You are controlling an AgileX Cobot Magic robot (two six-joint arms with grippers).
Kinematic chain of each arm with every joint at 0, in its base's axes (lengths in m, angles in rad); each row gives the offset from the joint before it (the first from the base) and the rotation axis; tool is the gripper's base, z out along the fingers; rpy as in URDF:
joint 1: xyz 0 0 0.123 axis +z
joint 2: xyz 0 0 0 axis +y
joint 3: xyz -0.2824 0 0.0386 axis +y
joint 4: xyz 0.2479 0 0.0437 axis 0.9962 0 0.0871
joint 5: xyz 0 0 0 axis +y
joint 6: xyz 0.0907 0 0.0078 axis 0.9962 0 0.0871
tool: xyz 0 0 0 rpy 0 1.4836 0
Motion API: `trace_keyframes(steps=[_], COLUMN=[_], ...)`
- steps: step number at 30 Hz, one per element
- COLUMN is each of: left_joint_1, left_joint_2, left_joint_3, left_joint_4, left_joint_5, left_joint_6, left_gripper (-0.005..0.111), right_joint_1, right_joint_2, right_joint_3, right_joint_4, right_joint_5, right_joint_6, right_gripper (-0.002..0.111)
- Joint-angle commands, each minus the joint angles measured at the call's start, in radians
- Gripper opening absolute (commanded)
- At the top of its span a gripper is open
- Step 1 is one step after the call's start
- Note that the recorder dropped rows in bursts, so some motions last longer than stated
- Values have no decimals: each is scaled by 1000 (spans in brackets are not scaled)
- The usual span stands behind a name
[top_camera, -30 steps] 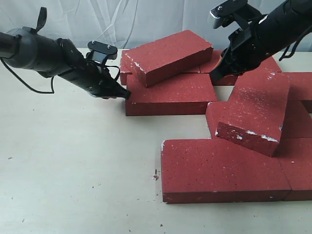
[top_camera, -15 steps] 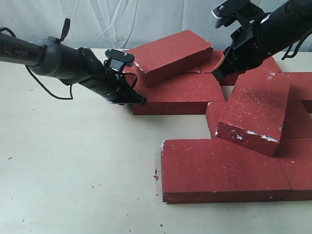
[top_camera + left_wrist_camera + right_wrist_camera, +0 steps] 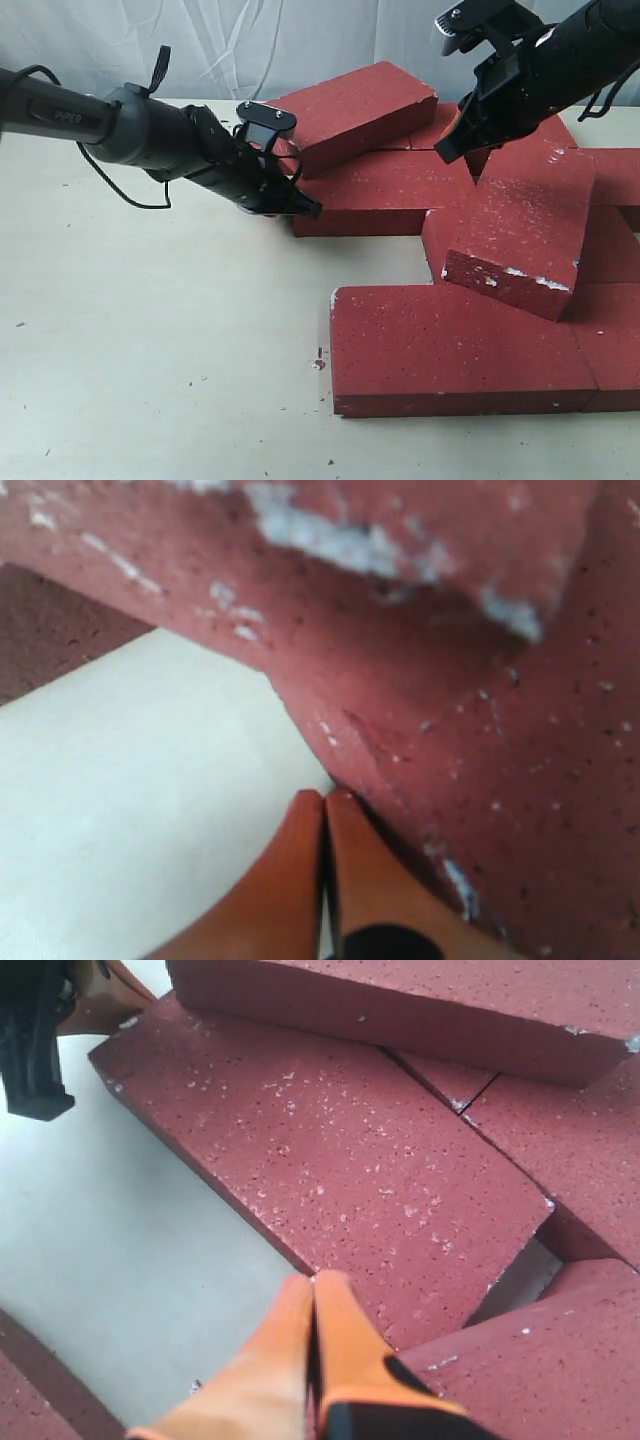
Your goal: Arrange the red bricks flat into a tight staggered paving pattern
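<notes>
Moved right since a second ago: left arm [image 3: 130,130] and, shoved ahead of its tip, the flat brick [image 3: 385,195] of the back row, now closer to the bricks on the right. Reaching in low from the left edge over the pale table [image 3: 150,350], sloped gently down to the right, camera bracket on top of the wrist. Left gripper [image 3: 308,208] closed on nothing, orange fingers [image 3: 290,880] pressed together, tips at the flat brick's left end, right where it meets the table. Resting aslant on the rear of that flat brick: a tilted brick [image 3: 350,110], one end raised, chipped white along a corner. Nearer the camera, lying flat: the front brick [image 3: 450,350], with another flush at its right end. Propped over the right-hand bricks: a leaning brick [image 3: 525,235], upper end toward the back, scuffed lower end toward the front. Coming down from the upper right corner, angled down and to the left: right arm [image 3: 560,60]. Right gripper [image 3: 447,152] closed too, fingers [image 3: 345,1340] together and empty, poised over the flat brick's right part, near the leaning brick's upper end; contact not clear.
</notes>
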Motion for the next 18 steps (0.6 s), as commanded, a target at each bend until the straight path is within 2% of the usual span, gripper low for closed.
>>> trace_keyframes(steps=[1,18], left_joint_1=[-25,-44], left_joint_2=[4,52], left_joint_3=[-10,-47], left_joint_4=[-19,-24], left_joint_5=[-28,-10], left_joint_6=[-6,-1], left_gripper=[0,0], right_joint_1=[-5,-5], right_joint_2=[-5,-2], right_joint_3=[6,6], right_joint_4=[-5,-3], right_joint_5=[-14,-26], right_joint_6=[-3,-3], right_gripper=[-1,-1])
